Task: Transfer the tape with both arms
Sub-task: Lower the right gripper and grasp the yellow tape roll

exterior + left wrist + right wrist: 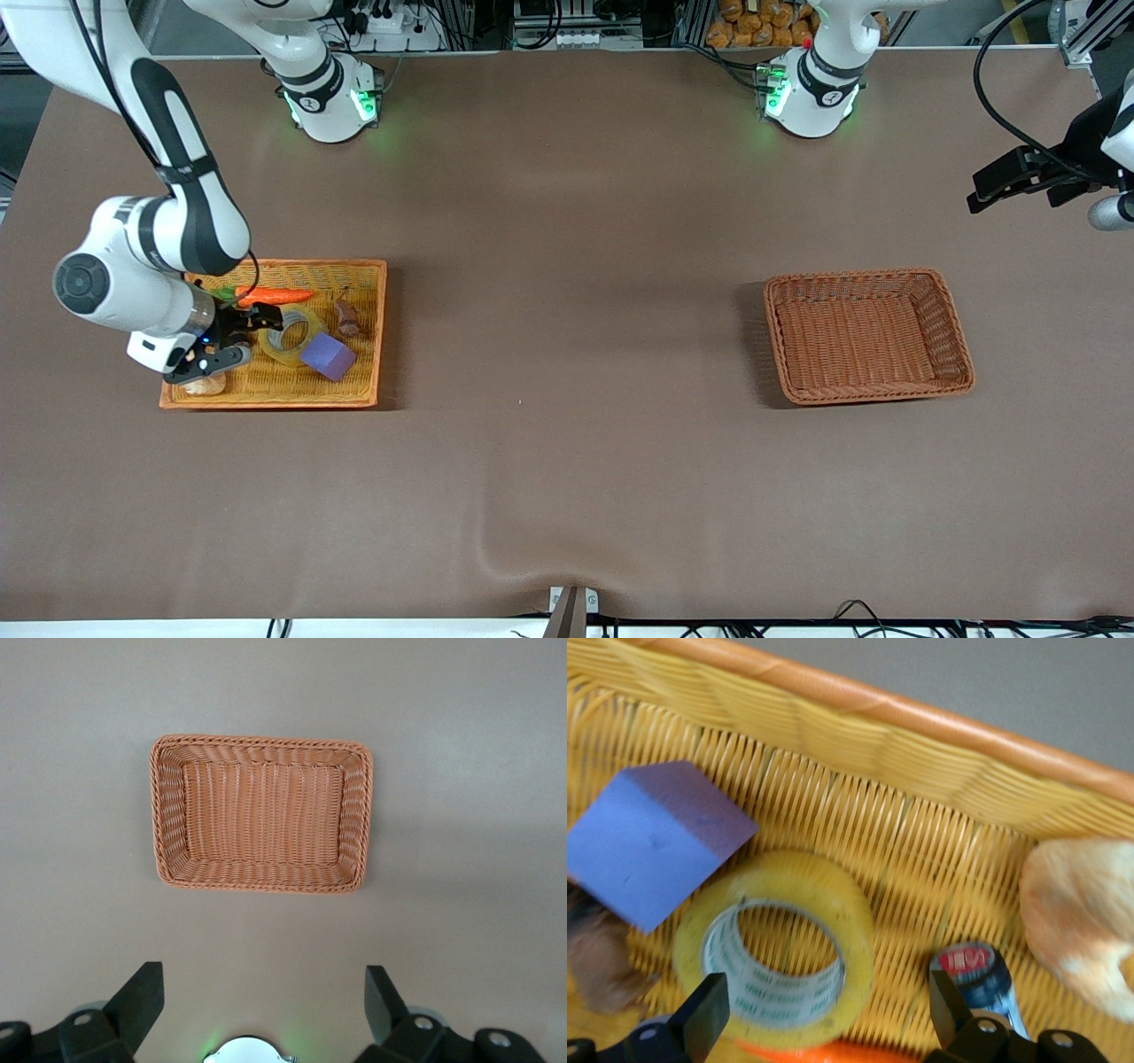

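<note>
The tape, a yellow ring with a pale core, lies flat in the yellow wicker tray toward the right arm's end of the table. My right gripper is above the tray, open and empty. In the right wrist view the tape lies partly between the spread fingers of the right gripper. My left gripper waits high over the table's edge at the left arm's end. It is also open and empty in the left wrist view.
A purple cube touches the tape in the tray. A carrot, a brown lump, a pale bread-like piece and a red-capped bottle also lie there. A brown wicker basket stands empty toward the left arm's end.
</note>
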Motion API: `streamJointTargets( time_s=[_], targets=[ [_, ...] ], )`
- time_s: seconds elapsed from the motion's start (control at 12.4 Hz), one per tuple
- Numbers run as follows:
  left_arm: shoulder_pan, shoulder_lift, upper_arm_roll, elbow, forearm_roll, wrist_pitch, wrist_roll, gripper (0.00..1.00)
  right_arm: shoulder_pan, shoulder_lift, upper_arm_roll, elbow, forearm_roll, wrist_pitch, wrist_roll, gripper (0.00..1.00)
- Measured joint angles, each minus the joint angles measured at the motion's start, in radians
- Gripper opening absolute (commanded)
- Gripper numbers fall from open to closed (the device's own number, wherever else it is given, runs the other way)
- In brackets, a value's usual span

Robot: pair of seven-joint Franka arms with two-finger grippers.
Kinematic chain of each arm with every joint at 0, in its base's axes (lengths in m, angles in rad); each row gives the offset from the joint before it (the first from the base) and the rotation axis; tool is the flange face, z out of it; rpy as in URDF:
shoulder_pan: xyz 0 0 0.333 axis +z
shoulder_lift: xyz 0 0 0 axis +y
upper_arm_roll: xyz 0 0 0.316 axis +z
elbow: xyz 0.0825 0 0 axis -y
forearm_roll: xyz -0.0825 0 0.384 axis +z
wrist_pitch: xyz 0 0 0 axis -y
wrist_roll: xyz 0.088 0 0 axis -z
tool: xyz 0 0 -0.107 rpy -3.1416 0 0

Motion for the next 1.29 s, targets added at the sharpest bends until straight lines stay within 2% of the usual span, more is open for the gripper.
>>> streamJointTargets(
  time_s=[0.32, 0.4, 0.48, 0.56, 0.72, 1.05, 1.29],
  targets=[
    [-0.001, 0.000, 0.000, 0.000, 0.000, 0.000, 0.000, 1.00, -0.001, 0.084, 0.000, -0.001, -0.002, 0.056, -0.060, 0.88],
    [-0.002, 0.000, -0.001, 0.000, 0.000, 0.000, 0.000, 1.00, -0.006, 0.101, -0.002, 0.000, -0.002, 0.060, -0.102, 0.82],
    [-0.002, 0.000, -0.001, 0.000, 0.000, 0.000, 0.000, 1.00, -0.015, 0.111, -0.004, 0.000, -0.002, 0.060, -0.141, 0.60],
    [-0.002, 0.000, -0.001, 0.000, 0.000, 0.000, 0.000, 1.00, -0.024, 0.116, -0.007, 0.000, -0.002, 0.061, -0.164, 0.27],
    [-0.002, 0.000, -0.001, 0.000, 0.000, 0.000, 0.000, 1.00, -0.028, 0.120, -0.006, 0.000, -0.002, 0.060, -0.181, 0.00],
    [-0.002, 0.000, -0.001, 0.000, 0.000, 0.000, 0.000, 1.00, -0.016, 0.118, 0.005, 0.026, -0.002, 0.003, -0.183, 0.00],
    [-0.002, 0.000, -0.001, 0.000, 0.000, 0.000, 0.000, 1.00, -0.011, 0.084, 0.006, 0.121, -0.003, -0.200, -0.187, 0.00]
  ],
)
